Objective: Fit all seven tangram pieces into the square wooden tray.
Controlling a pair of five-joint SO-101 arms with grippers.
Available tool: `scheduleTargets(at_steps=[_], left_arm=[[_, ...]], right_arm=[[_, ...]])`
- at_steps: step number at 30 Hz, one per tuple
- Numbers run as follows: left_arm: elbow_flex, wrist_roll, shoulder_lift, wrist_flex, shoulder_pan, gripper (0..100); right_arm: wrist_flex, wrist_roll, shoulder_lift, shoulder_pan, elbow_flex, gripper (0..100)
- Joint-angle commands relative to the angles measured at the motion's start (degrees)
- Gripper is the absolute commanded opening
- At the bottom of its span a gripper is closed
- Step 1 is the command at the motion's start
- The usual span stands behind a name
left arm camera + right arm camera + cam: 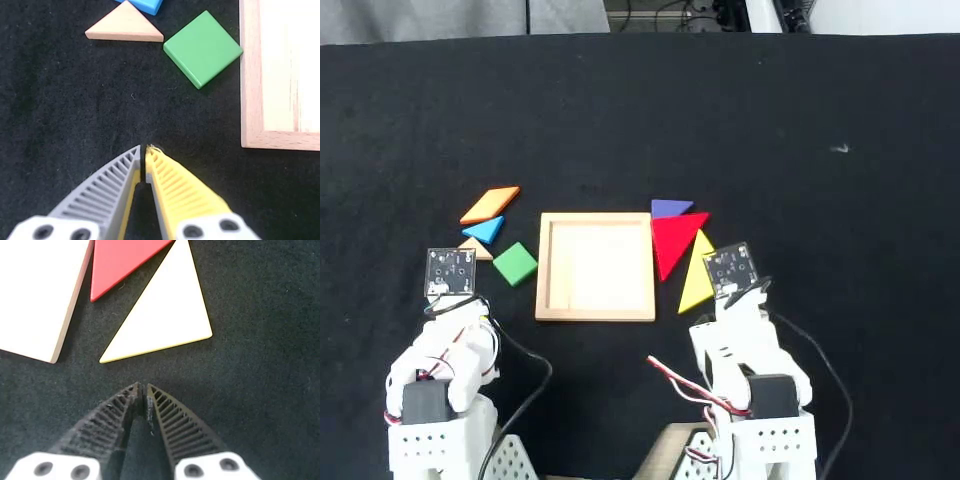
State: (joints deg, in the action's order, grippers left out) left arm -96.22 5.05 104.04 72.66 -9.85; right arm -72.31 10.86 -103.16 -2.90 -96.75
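Left gripper [145, 148], right gripper [144, 386] closed, empty; overhead: orange parallelogram [490, 204], purple triangle [670, 208].

Light bright and even, coming from above; the black cloth counter [800, 120] takes it matte with no glare, though a pale strip of room burns bright past its far edge in the high view. Right wrist view overexposed on pale surfaces: the tray [35, 290] floor is blown to flat white, and the yellow triangle [167, 315] is washed nearly cream, with yellow left just at its rim. Shadows short and soft, a thin dark line tight against the green square [202, 47] and the wooden triangle [125, 27].
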Motion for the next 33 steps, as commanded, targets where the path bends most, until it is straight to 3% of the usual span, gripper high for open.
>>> scheduleTargets(at_steps=[1,11,16,20,29,33], left_arm=[[-1.10,0.26,0.09,0.18,0.04,3],[-1.01,0.44,0.35,-0.35,0.22,4],[-1.10,0.26,0.26,-12.13,-0.13,4],[-1.10,0.70,0.18,-13.36,-0.57,4],[-0.04,3.52,0.26,-17.41,-4.70,4],[0.92,0.88,0.26,-17.41,-7.25,6]], right_arm=[[-0.44,-0.09,-1.63,0.53,0.04,1.2],[-0.44,0.00,-1.63,0.53,0.04,1.2],[-0.26,0.26,-1.71,0.53,0.04,1.5],[0.35,-0.09,-1.71,0.88,0.04,1.5],[16.09,-0.09,-1.71,0.97,0.04,1.5],[20.75,-0.09,-1.71,0.97,0.04,1.5]])
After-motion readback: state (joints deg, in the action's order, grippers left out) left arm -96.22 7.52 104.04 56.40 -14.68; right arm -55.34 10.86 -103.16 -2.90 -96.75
